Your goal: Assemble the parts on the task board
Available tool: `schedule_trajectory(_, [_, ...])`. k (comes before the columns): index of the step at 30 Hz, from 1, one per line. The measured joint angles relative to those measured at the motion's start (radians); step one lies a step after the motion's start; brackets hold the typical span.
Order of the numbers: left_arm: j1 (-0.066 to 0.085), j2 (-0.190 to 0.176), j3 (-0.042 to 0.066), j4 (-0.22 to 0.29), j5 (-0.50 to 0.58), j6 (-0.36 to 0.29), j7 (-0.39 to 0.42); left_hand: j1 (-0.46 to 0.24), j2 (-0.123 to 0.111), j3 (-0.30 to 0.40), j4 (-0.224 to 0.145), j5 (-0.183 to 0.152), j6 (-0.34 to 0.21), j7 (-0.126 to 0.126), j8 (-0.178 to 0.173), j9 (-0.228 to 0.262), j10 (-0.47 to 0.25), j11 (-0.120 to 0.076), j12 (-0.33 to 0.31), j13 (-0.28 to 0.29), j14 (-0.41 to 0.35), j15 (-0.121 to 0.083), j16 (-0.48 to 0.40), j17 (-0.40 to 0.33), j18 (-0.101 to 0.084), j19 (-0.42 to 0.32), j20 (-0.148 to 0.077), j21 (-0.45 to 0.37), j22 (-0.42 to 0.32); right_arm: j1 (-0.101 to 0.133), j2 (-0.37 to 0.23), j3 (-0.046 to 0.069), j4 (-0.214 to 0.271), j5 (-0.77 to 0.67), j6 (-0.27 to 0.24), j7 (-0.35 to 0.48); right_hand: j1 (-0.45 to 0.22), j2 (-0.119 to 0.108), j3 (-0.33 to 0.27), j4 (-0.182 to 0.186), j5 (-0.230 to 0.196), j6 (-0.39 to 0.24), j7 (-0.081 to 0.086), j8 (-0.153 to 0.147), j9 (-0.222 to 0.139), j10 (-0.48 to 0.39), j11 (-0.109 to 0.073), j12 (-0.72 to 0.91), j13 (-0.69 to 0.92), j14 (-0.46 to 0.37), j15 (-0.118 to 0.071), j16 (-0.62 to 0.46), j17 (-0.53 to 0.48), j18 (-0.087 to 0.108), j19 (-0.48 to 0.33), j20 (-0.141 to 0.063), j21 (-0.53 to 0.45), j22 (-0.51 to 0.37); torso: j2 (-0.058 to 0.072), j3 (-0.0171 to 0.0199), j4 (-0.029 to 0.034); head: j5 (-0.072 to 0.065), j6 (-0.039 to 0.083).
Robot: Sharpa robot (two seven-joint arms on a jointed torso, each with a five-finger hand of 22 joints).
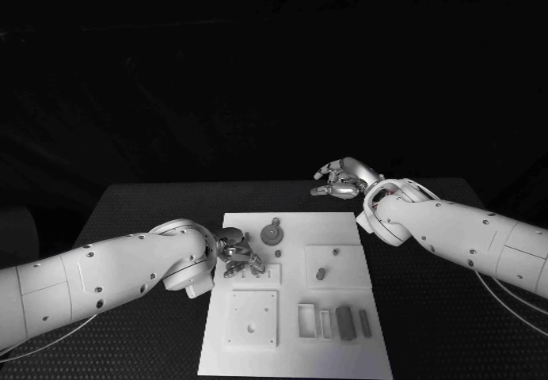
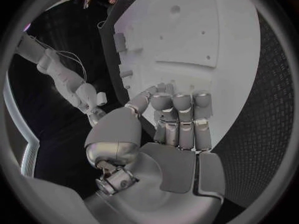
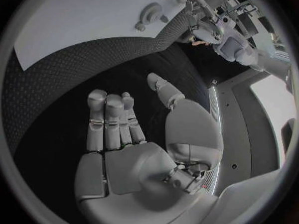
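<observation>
- Several small grey parts sit on the flat white rectangular task board (image 1: 343, 229) at the middle of the black textured table (image 1: 149, 206): a round disc-shaped part (image 1: 272, 233) near the board's far edge, a small oval peg (image 1: 321, 274) on a raised square block at the board's right side, and a row of upright grey rectangular pieces (image 1: 345, 322) near the front right corner.
- A square white plate with a small hole (image 1: 253, 317) lies at the board's front left.
- The silver left hand (image 1: 237, 253) hovers over the board's left edge, just beside the disc; in the left wrist view its fingers (image 2: 181, 119) are curled inward side by side with nothing seen in them.
- The silver right hand (image 1: 341, 179) is over the bare table beyond the board's far right corner, well apart from the parts; its fingers (image 3: 109, 119) are partly curled and close together, holding nothing.
</observation>
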Motion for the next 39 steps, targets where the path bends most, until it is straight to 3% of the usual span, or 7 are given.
schedule_trajectory(10, [0.0, -0.001, -0.008, 0.005, -0.033, 0.013, -0.027, -0.06, 0.018, 0.003, 0.002, 0.099, 0.01, 0.01, 0.022, 0.062, -0.004, -0.004, 0.016, -0.008, -0.003, -0.009, 0.016, -0.012, 0.0, -0.013, 0.005, 0.025, 0.0, 0.0, 0.002, 0.0, -0.001, 0.005, 0.006, 0.0, 0.0, 0.0, -0.003, -0.003, 0.013, -0.001, 0.0, 0.004, 0.0, 0.0, 0.0, 0.004, -0.004, 0.0, 0.0, 0.0, -0.002, 0.0, 0.0, 0.0, 0.0, 0.0, 0.001, -0.0011, 0.0001, 0.001, -0.009])
schedule_trajectory(17, [0.0, 0.0, -0.01, 0.005, -0.044, 0.016, -0.034, -0.077, 0.016, 0.005, 0.0, 0.13, 0.011, 0.011, 0.029, 0.083, -0.005, -0.005, 0.02, -0.015, -0.003, -0.01, 0.023, -0.018, 0.0, -0.022, 0.007, 0.034, 0.0, 0.0, 0.002, 0.0, 0.0, 0.006, 0.009, 0.0, 0.004, 0.004, -0.003, -0.003, 0.017, -0.004, 0.0, 0.004, 0.0, 0.0, 0.0, 0.004, -0.006, 0.0, 0.0, 0.0, -0.002, 0.0, -0.002, 0.002, 0.0, 0.0, 0.001, -0.0018, 0.0, 0.001, -0.012])
schedule_trajectory(39, [-0.001, 0.01, -0.012, 0.007, -0.102, 0.01, -0.035, -0.092, 0.008, 0.019, -0.008, 0.138, 0.015, 0.008, 0.033, 0.104, -0.006, -0.005, 0.02, -0.023, -0.004, -0.01, 0.023, -0.025, 0.0, -0.026, 0.011, 0.044, 0.0, 0.0, 0.0, 0.0, 0.004, 0.006, 0.013, -0.001, -0.001, 0.008, -0.003, -0.003, 0.025, -0.006, 0.002, 0.004, 0.0, 0.0, 0.0, 0.008, -0.011, 0.0, 0.0, 0.0, -0.004, 0.0, -0.003, 0.003, 0.0, 0.0, 0.001, -0.0007, 0.0, -0.001, -0.009])
